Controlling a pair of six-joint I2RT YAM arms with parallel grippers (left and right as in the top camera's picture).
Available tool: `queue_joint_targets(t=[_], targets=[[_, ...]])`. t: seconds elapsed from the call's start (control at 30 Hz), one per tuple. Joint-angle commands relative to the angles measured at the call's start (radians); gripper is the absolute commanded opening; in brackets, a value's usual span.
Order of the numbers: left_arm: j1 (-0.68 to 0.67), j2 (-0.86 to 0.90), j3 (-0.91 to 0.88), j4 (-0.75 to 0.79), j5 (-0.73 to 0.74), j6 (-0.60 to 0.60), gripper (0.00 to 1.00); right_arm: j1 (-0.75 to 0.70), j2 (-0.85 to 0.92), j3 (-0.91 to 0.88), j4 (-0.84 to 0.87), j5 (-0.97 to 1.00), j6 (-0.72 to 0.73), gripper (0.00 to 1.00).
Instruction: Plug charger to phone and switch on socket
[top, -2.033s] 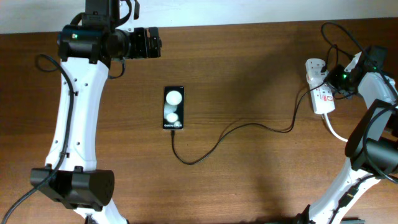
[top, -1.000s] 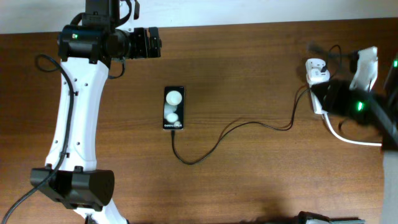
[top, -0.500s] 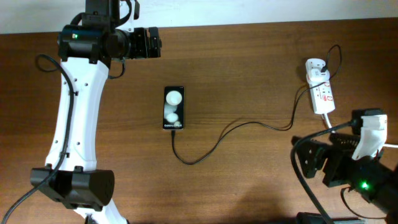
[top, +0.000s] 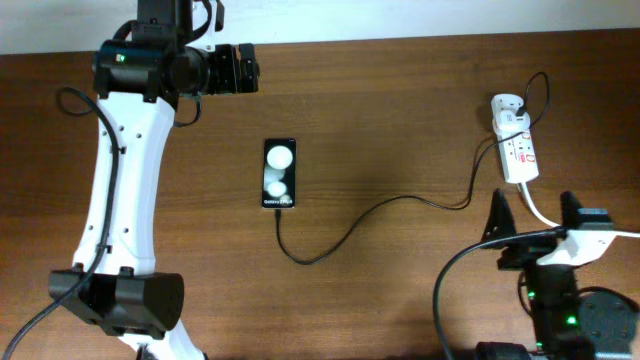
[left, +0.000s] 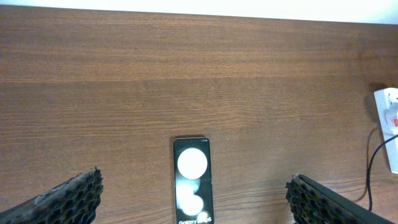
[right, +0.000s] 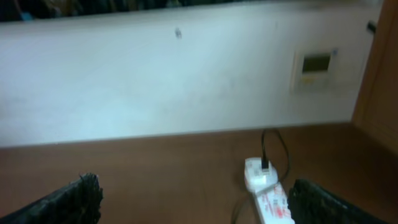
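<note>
**Phone.** The phone (top: 280, 174) lies flat on the wooden counter (top: 400, 90), left of centre, with its long axis running away from the robot. Its screen is lit and shows two white round blobs above a line of white text. The left wrist view shows the same phone (left: 192, 180) directly below the camera.

**Charger.** The thin black charger cable (top: 400, 200) meets the phone's near short edge. It loops toward the robot, then runs right across the counter to the white adapter block (top: 508, 108). Whether the plug tip is fully seated cannot be told.

**Socket.** The white power strip (top: 520, 158) lies at the far right of the counter, and the adapter block sits on its far end. Its thick white cord (top: 536, 207) leaves the near end and runs toward the right arm. The position of the switch cannot be told. The right wrist view is blurred but shows the strip (right: 273, 204) low in frame, below a pale wall (right: 155, 81).

**Left fingers.** The left fingers (left: 68, 196) are spread wide and hold nothing. They hang above the counter beyond the phone and touch nothing.

**Right fingers.** The right fingers (top: 497, 215) are spread wide and hold nothing. They are at the near right of the counter, pointing toward the strip and apart from it.
</note>
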Motion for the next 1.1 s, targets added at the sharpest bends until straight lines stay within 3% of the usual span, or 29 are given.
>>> queue_joint_targets(t=[0.0, 0.13, 0.33, 0.43, 1.07], targets=[[0.004, 0.005, 0.002, -0.002, -0.003, 0.006, 0.99, 0.033, -0.094, -0.222, 0.162, 0.044, 0.0, 0.99], [0.004, 0.005, 0.002, -0.002, -0.003, 0.006, 0.99, 0.085, -0.187, -0.388, 0.211, 0.114, 0.0, 0.99], [0.004, 0.005, 0.002, -0.002, -0.003, 0.006, 0.99, 0.092, -0.269, -0.503, 0.219, 0.138, 0.0, 0.99], [0.004, 0.005, 0.002, -0.002, -0.003, 0.006, 0.99, 0.092, -0.271, -0.578, 0.3, 0.137, 0.0, 0.99], [0.004, 0.005, 0.002, -0.002, -0.003, 0.006, 0.99, 0.091, -0.27, -0.586, 0.271, 0.118, 0.004, 0.99]])
